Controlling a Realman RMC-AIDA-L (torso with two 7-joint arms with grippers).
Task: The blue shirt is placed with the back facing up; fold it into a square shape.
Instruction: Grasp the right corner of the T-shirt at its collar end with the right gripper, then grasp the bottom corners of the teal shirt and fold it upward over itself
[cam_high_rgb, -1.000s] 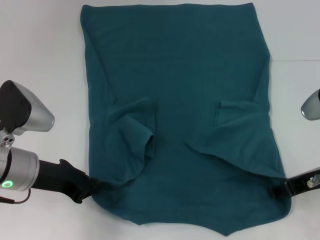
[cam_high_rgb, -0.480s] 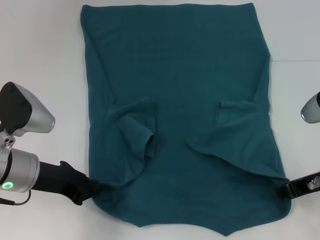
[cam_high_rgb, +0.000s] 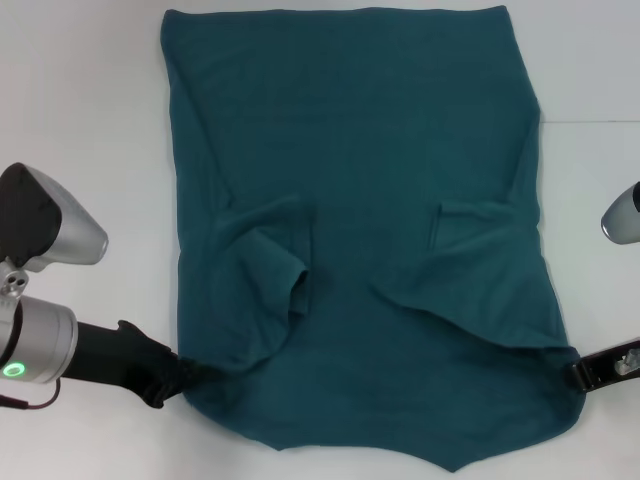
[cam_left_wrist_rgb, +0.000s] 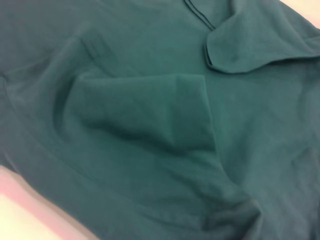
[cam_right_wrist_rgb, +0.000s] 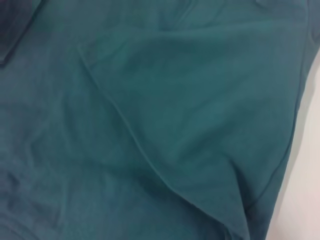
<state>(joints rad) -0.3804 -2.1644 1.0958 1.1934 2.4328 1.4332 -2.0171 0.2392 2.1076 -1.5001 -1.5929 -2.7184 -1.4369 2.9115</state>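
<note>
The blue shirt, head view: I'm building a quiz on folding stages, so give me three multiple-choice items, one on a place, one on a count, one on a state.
1. Where is the left tool relative to the blue shirt?
A. at its near left corner
B. at its far edge
C. over its middle

2. How many sleeves lie folded in over the body?
A. none
B. one
C. two

3. How does the shirt lie?
A. bunched in a heap
B. mostly flat, long rectangle
C. hanging in the air

Answers: 1 A, the black tool meets the cloth at that corner, the right tool at the opposite near one. 2 C, a flap shows on each side. 3 B, it is spread on the white table.
</note>
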